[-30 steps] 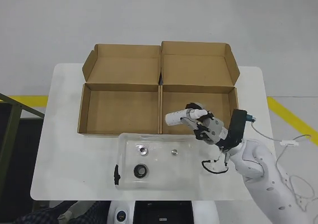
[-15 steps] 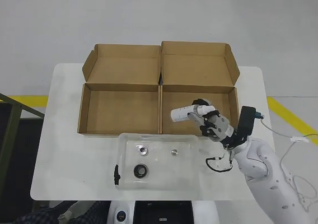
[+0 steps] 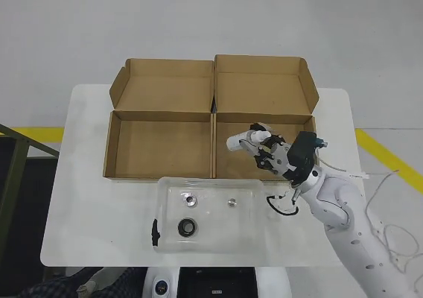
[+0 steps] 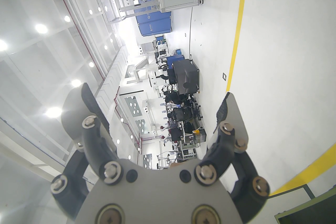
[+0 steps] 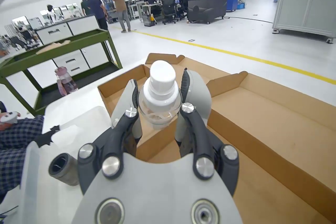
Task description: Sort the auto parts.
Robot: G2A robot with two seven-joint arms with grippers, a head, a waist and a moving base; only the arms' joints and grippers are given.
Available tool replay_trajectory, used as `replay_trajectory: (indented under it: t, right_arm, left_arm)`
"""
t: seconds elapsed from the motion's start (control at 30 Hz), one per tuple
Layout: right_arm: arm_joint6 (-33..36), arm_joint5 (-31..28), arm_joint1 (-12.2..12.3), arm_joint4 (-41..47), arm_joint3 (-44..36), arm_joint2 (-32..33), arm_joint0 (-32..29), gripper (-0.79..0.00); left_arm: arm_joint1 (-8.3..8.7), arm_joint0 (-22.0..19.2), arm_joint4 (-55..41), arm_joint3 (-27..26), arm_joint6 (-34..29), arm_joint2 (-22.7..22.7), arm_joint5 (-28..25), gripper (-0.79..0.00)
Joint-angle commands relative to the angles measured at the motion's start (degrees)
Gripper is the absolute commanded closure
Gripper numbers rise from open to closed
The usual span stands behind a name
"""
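Note:
My right gripper (image 3: pixel 255 142) is shut on a clear part with a white cap (image 3: pixel 237 141), held above the right cardboard box (image 3: pixel 301 134), near its left wall. In the right wrist view the part (image 5: pixel 160 93) sits between the two fingers, cap pointing back toward the wrist, with the box floor (image 5: pixel 262 114) below. The left cardboard box (image 3: pixel 159 149) beside it holds nothing I can see. My left gripper (image 4: pixel 157 93) is open with nothing between its fingers and faces out into the room.
A clear plastic tray (image 3: pixel 249 223) stands in front of the boxes and holds a black ring (image 3: pixel 188 226) and two small metal parts (image 3: pixel 190 200) (image 3: pixel 231 201). A black piece (image 3: pixel 153 233) rests at its left edge. A green cart (image 5: pixel 60 51) stands left of the table.
My right gripper has carried the white-capped part away from the tray and farther over the right box, and the wrist has turned.

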Motion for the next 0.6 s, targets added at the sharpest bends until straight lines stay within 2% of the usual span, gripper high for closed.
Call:
replay_trajectory:
  t: [0.0, 0.2, 0.57]
  right_arm:
    - [0.80, 1.58, -0.23, -1.81, 0.96, -0.97, 1.16, 0.000]
    - [2.80, 5.49, -0.98, -6.55, 5.47, -3.65, 4.76, 0.000]
    - [5.50, 6.63, -2.73, -8.38, 14.38, -8.85, 11.94, 0.000]
  left_arm:
    - [0.00, 0.00, 0.00, 0.00, 0.00, 0.00, 0.00, -0.785]
    - [0.00, 0.00, 0.00, 0.00, 0.00, 0.00, 0.00, -0.785]
    - [0.00, 0.00, 0.00, 0.00, 0.00, 0.00, 0.00, -0.785]
